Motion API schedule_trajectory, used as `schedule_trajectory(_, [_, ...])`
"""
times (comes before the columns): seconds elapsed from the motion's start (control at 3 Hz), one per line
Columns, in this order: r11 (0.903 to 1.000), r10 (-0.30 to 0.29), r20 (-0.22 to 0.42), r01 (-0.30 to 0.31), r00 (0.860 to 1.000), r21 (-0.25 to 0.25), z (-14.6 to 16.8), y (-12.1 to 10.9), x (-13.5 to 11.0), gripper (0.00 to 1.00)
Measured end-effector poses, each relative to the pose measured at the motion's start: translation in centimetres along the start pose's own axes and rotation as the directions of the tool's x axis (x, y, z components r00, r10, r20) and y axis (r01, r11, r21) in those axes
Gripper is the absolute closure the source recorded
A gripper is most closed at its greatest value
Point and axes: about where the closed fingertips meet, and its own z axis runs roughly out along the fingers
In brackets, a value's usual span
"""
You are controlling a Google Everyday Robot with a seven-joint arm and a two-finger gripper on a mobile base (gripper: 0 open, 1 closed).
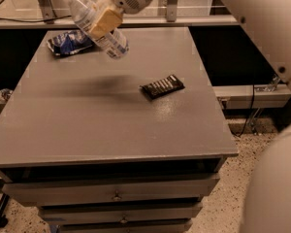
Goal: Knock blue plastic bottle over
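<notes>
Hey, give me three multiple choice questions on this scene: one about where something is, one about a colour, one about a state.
1. Where is the black wrapper?
A) in a drawer
B) flat on the grey table
C) on the floor

2. The cap on the blue plastic bottle is:
A) white
B) red
C) black

3. The bottle is:
A) upright on the table
B) lying on the table
C) tilted in the air, held by the claw

Answers: B, it lies on the tabletop, right of centre. A, the cap at upper left is white. C, the claw grips it above the table's far side, with its shadow below.
</notes>
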Motion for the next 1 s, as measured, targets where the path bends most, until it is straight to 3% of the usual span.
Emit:
schedule_trajectory(0.33, [0.9833,-0.145,-0.222,0.115,0.964,-0.141,3.5,1.9,2.3,1.00])
schedule_trajectory(0.67, [0.9459,-0.235,-0.378,0.121,0.896,-0.301,6.0,5.7,6.1,1.00])
schedule_trajectory(1.0, [0.9260,-0.259,-0.457,0.084,0.851,-0.368,7.4,8.3,8.7,0.85])
